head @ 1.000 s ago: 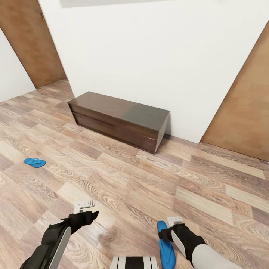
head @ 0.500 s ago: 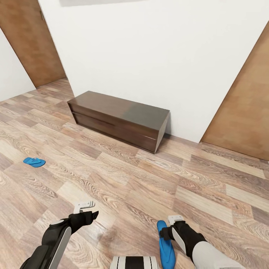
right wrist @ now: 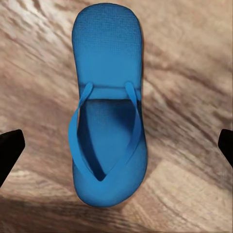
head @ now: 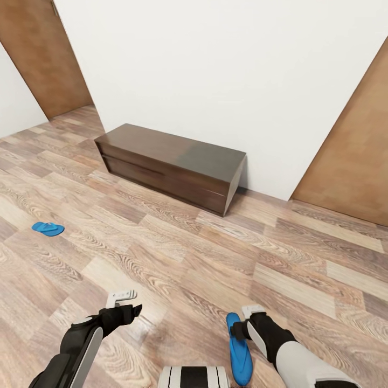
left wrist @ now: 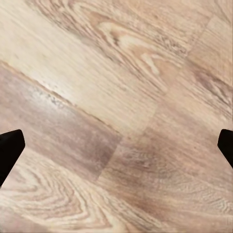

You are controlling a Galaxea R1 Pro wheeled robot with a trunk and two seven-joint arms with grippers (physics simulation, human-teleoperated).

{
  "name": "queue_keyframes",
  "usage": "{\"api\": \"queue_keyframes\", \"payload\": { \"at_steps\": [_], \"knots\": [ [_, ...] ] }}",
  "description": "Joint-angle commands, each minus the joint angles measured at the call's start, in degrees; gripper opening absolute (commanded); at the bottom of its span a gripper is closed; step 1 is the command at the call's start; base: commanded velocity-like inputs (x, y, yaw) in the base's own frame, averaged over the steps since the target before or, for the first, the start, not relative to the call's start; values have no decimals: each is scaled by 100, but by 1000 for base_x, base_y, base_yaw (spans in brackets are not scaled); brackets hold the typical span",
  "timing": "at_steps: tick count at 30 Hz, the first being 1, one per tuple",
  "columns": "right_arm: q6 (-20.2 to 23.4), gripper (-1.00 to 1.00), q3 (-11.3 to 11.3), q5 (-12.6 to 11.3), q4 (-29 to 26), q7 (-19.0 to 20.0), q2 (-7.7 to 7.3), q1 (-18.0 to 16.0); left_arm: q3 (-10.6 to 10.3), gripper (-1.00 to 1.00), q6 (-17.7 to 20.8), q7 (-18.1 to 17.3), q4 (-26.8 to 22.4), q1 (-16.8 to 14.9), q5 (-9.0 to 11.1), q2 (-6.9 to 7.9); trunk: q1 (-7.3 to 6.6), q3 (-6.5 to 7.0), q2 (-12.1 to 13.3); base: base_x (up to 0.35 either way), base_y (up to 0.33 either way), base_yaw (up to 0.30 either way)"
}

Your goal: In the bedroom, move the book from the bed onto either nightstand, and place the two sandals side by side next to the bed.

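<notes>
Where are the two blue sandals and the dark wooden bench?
Near sandal [head: 238, 350], head view, middle of its sole, beside the right arm.
Far sandal [head: 48, 228], head view, its centre, on the floor.
Dark wooden bench [head: 178, 151], head view, its top face.

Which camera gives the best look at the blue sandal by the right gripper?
The right wrist view: the sandal lies whole, straps up, on the floor between the open fingers. The head view shows it small, beside the right gripper. The left wrist view shows wood floor.
</notes>
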Motion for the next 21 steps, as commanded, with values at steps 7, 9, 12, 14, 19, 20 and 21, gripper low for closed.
{"api": "queue_keyframes", "payload": {
  "at_steps": [7,9,12,14,19,20,21],
  "knots": [
    [270,100,1,41,-28,-9,10,-68,4,100,27,6,-2,-3,33,0,6,-71,-6,0,0,0],
    [320,100,1,41,-31,-11,14,-92,4,100,28,7,-1,-3,33,0,6,-71,-6,0,0,0],
    [352,100,3,41,-33,-13,18,-108,4,100,28,7,-1,-3,33,0,6,-71,-6,0,0,0],
    [373,100,6,41,-35,-13,24,-130,4,100,27,7,0,-3,33,0,6,-71,-6,0,0,0],
    [392,100,8,42,-36,-14,34,-156,4,100,26,7,0,1,33,0,6,-71,-6,0,0,0],
    [395,100,9,42,-36,-14,38,-167,4,100,27,7,0,0,33,0,6,-71,-6,0,0,0],
    [398,100,9,42,-36,-14,42,-180,4,100,27,7,0,1,33,0,6,-71,-6,0,0,0]
  ]
}}
